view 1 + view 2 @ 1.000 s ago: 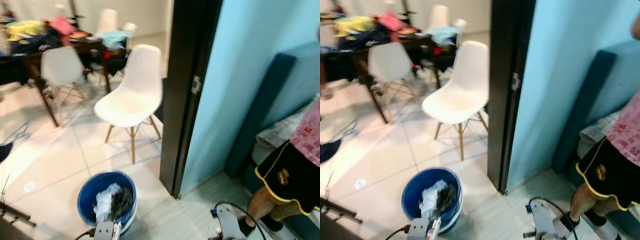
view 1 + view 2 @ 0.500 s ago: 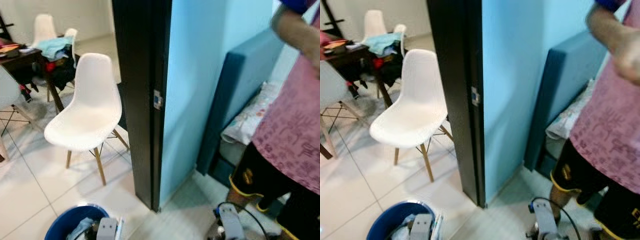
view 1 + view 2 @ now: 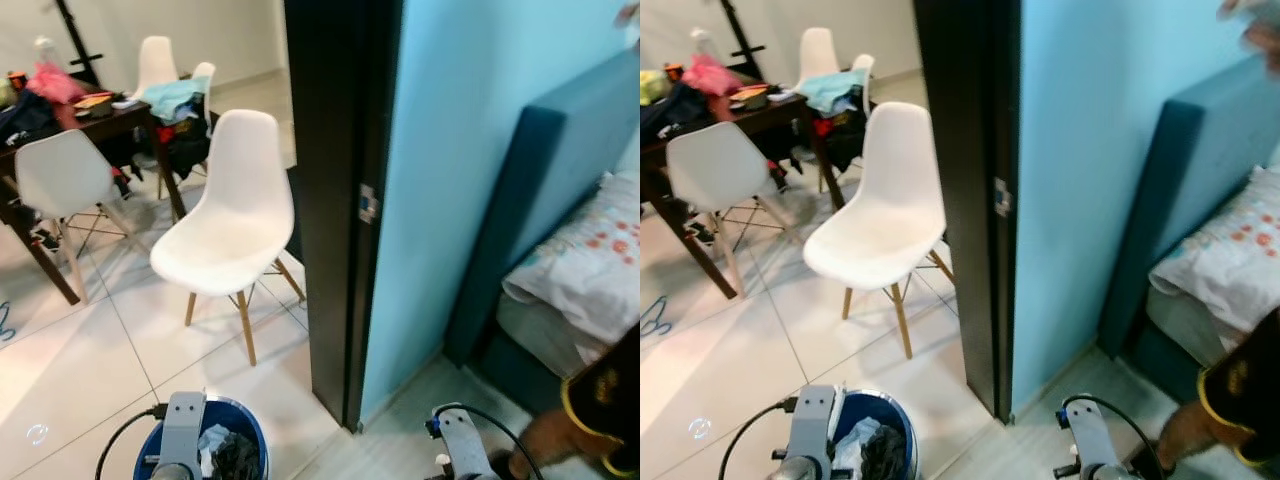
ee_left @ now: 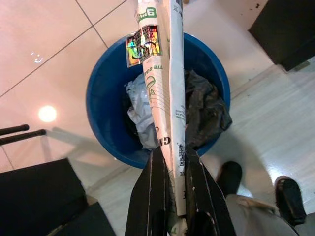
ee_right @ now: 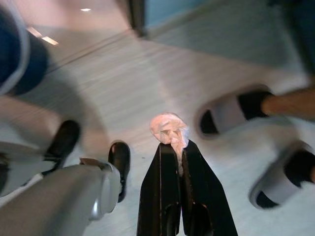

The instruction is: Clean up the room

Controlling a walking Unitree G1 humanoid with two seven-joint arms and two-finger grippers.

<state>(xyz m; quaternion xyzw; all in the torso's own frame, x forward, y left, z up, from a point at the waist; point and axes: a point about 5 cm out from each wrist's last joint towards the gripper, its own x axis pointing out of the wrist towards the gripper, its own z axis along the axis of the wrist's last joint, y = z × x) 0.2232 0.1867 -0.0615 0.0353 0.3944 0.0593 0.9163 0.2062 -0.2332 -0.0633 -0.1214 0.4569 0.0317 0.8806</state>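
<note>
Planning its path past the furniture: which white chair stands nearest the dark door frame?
The white chair with wooden legs, apart from the table and beside the door frame; the others sit at the table.

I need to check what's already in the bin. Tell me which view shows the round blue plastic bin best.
The left wrist view: it looks straight down into the round blue plastic bin, showing crumpled pale and black bags inside. Both eye views catch part of the bin at the bottom edge, behind the left arm.

Glossy floor tiles, blue plastic bin, glossy printed paper pkg, smooth plastic chair.
</note>
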